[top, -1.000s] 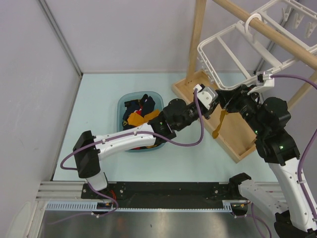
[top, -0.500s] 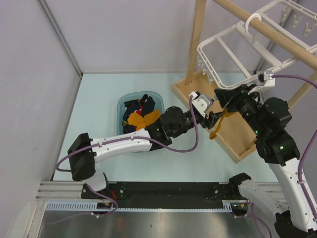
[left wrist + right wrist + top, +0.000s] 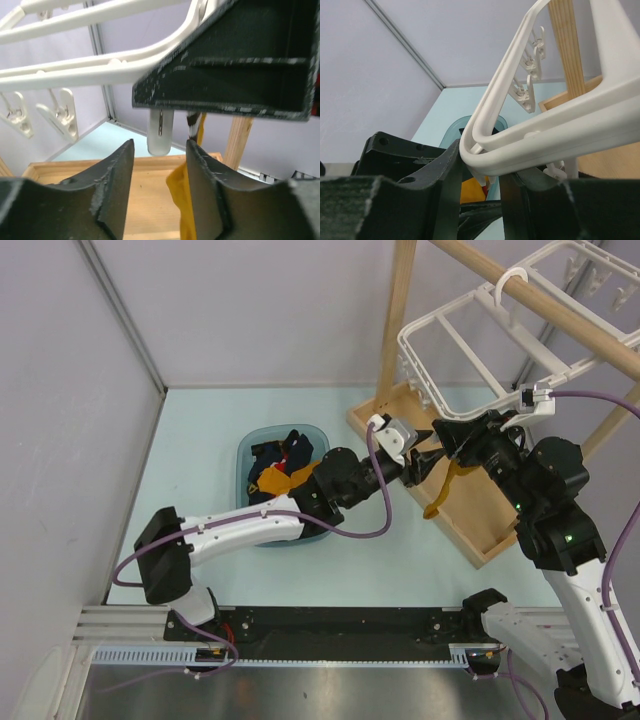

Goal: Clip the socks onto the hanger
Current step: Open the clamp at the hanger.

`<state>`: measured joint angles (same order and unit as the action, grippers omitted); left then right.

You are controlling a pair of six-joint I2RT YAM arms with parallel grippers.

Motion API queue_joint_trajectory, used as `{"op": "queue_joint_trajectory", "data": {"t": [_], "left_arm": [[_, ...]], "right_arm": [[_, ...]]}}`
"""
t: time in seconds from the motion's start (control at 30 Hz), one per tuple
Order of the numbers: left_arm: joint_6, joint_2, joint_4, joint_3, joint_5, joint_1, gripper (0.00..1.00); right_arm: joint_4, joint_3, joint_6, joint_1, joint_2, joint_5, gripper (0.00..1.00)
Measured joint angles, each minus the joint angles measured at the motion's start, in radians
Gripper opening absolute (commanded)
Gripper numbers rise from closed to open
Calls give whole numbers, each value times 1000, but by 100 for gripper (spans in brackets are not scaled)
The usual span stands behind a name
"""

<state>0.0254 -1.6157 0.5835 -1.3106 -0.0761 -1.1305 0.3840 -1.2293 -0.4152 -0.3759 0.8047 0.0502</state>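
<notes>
Off at 9 o'clock from the action, the bin (image 3: 241,468) sat with its heap of mixed socks, well apart from the play. Moving right, the left gripper (image 3: 159,147) was about half open and empty, holding nothing. One clip (image 3: 160,131) dangled dead ahead at 12 o'clock, right in the gap between its fingers. The clip hung upright, its long axis running 12 to 6, and seemed to touch neither finger.

Just at the clip's 3 o'clock, beside that gripper's right finger, hung the sock (image 3: 186,199). It was mustard yellow, limp and soft, and also hung 12 to 6. Its top, with a dark fleck that may have been a cuff, was lost under the right gripper (image 3: 481,162). From overhead it trailed above the wooden rack (image 3: 485,525).

The right gripper sat at 1 o'clock of the left, its fingers either side of the hanger (image 3: 560,125) rim. I could not tell whether they pinched rim, sock or nothing.

By my read the left arm was nearer the clip, and the next move turned on that small sideways gap between clip and sock.
</notes>
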Motion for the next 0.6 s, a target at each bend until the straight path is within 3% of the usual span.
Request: {"op": "queue_joint_trajectory", "data": {"t": [0.07, 0.23, 0.4, 0.6], "left_arm": [[0, -2, 4, -13, 6, 1, 43], [0, -3, 19, -37, 16, 1, 24], [0, -11, 21, -46, 28, 3, 7], [-18, -12, 25, -46, 31, 3, 0]], "right_arm": [[0, 0, 0, 0, 0, 0, 9], [1, 0, 0, 0, -1, 0, 10], [2, 0, 1, 0, -2, 2, 26], [3, 0, 9, 0, -2, 3, 36]]}}
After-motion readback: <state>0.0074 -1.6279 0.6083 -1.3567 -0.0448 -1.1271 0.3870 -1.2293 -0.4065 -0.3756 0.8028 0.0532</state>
